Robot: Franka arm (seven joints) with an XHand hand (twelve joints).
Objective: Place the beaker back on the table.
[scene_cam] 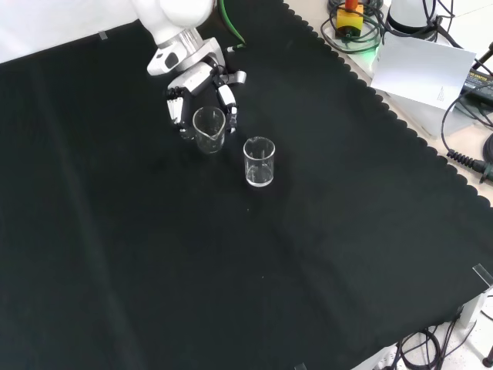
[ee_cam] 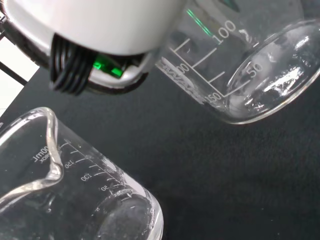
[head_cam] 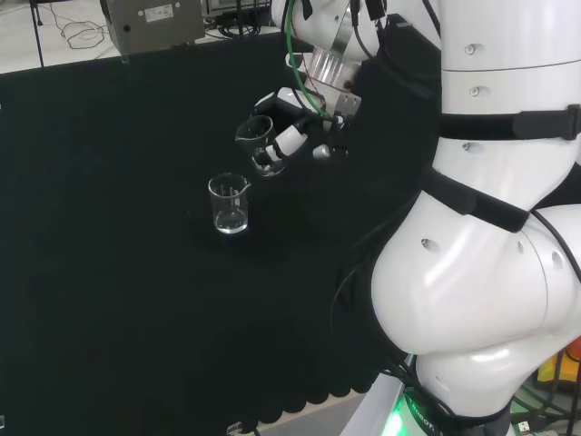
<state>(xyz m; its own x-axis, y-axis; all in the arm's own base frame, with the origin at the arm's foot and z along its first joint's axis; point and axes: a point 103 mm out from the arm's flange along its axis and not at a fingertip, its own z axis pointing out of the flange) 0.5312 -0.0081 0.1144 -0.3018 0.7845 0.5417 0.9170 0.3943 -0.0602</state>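
In the head view, a clear glass beaker (head_cam: 229, 205) stands upright on the black cloth of the tabletop (head_cam: 109, 272), its spout toward the view's right. Just up and to the right of it, a second held beaker (head_cam: 257, 138) hangs above the cloth, tilted, with the fingers of the hand (head_cam: 292, 136) curled round it from the right. Whether its base touches the cloth cannot be told from here. Farther right stand the arm's own white links (head_cam: 481, 227).

In the front view the order runs the other way: the hand (scene_cam: 202, 85) comes down from the top, its fingers wrapped behind and beside the held beaker (scene_cam: 209, 129), and the standing beaker (scene_cam: 259, 161) sits near it on the right, apart from it. The cloth's scalloped edge (scene_cam: 400, 123) runs along the view's right side.

In the wrist view the standing beaker (ee_cam: 75, 190) shows its spout and printed scale close up, and the held beaker (ee_cam: 250, 70) lies tilted across the view beside a blurred white part of the hand (ee_cam: 95, 25). Both look empty.
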